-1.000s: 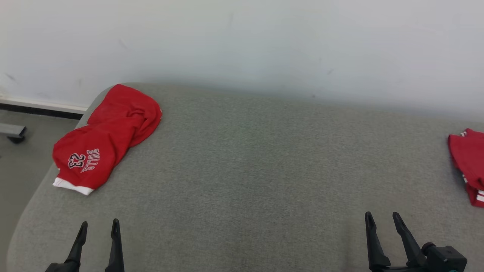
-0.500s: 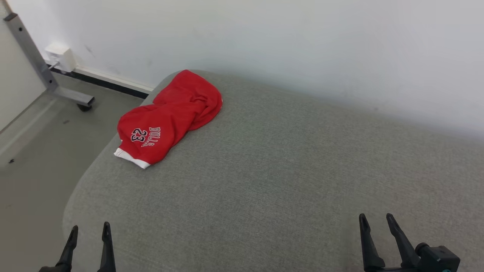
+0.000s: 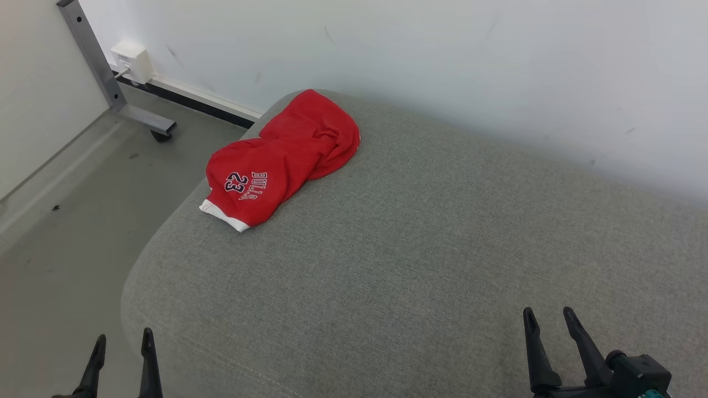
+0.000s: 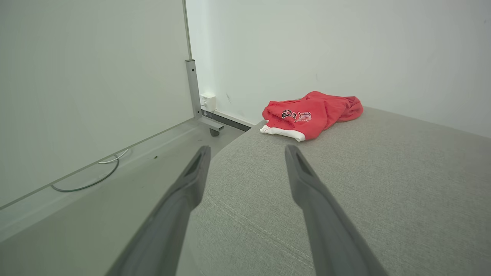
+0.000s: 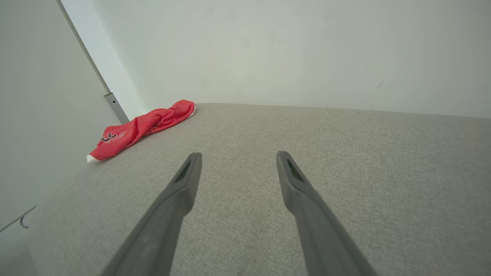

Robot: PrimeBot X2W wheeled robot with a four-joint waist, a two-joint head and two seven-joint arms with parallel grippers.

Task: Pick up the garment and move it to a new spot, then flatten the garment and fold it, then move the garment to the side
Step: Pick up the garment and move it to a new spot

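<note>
Left hand [image 3: 124, 334] well short of garment [image 3: 282, 157]

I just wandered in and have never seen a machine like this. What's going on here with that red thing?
A two-armed robot faces a grey padded surface. A crumpled red garment, lettered BULLS 23, lies at its far left corner near the wall. The job is to pick it up, flatten it and fold it, but nothing has been touched yet. The left gripper and right gripper both hang open and empty at the near edge, well short of the cloth.
</note>
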